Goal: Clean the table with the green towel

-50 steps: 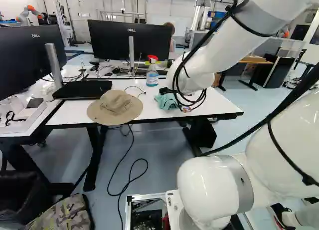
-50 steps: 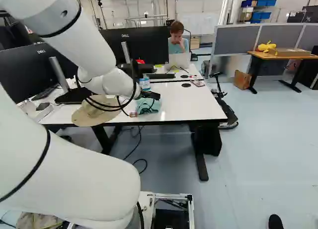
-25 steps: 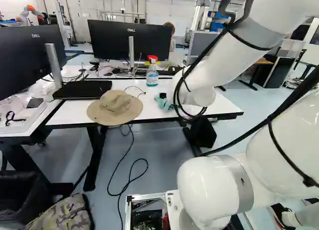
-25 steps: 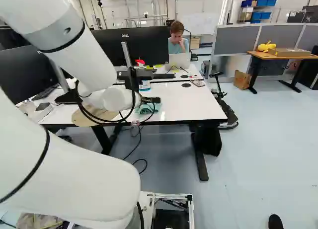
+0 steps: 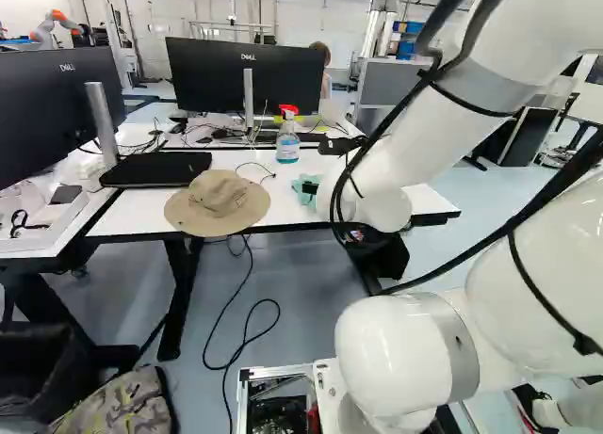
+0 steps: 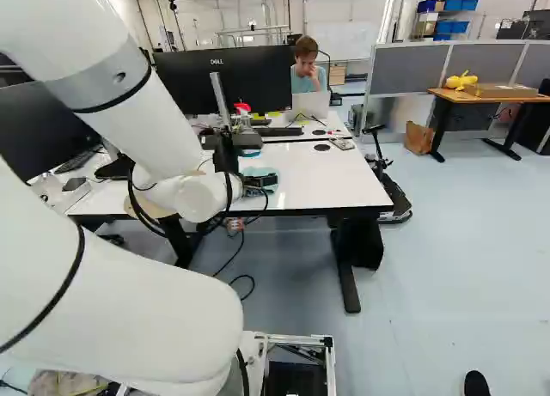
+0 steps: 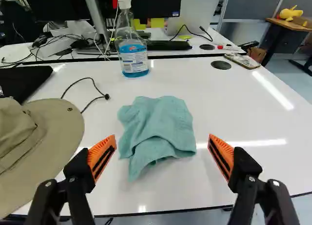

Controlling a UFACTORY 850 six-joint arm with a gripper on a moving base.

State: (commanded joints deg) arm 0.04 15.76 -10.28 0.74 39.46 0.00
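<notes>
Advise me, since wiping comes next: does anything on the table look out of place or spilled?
The brimmed hat looks out of place: it lies on the table with its brim at the front edge, where wiping might catch it. The green towel is merely crumpled. I see no spill.

Only one towel and one hat, lol. Also one spray bottle, one phone, one laptop and one yellow plush. Two monitors on the desks that I can make out, plus two round black caps in the tabletops. Oh, and two orange pads, one per finger. One brown bag too.
</notes>
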